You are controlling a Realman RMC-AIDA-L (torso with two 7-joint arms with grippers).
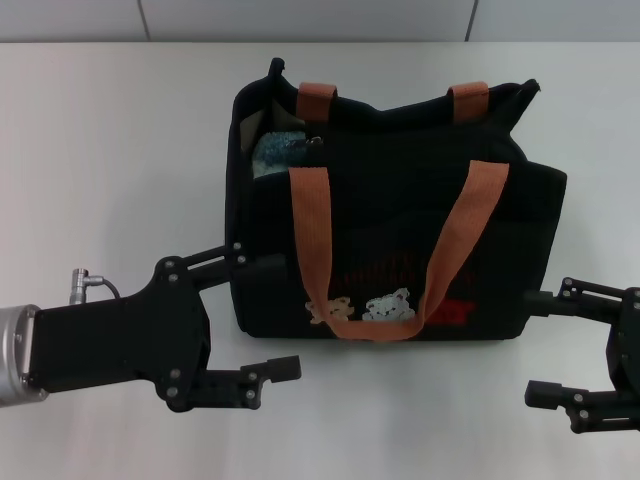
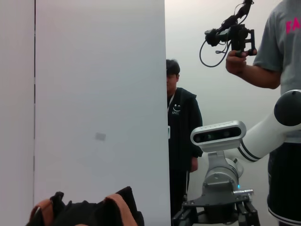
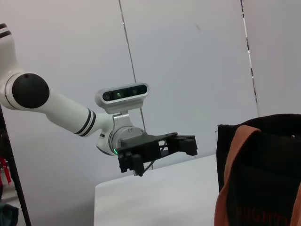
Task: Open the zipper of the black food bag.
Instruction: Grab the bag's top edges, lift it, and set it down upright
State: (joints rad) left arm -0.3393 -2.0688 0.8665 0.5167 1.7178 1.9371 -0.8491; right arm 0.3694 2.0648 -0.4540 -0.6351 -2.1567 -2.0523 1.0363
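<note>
Black food bag (image 1: 400, 250) gapes at its far-left corner; zipper (image 1: 318, 143) pull barely discernible. Left gripper (image 1: 275, 318) open and empty; right gripper (image 1: 545, 345) open, empty, partly cropped.

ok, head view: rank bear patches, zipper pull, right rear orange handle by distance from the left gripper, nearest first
From the left gripper:
1. bear patches, low on the bag's front.
2. zipper pull, at the top rim, left end.
3. right rear orange handle, far top corner.

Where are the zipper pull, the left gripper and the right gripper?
zipper pull (image 1: 318, 142): head view, small tab at the bag's top rim.
left gripper (image 1: 282, 316): head view, between its open fingertips.
right gripper (image 1: 540, 345): head view, between its open fingertips.
</note>
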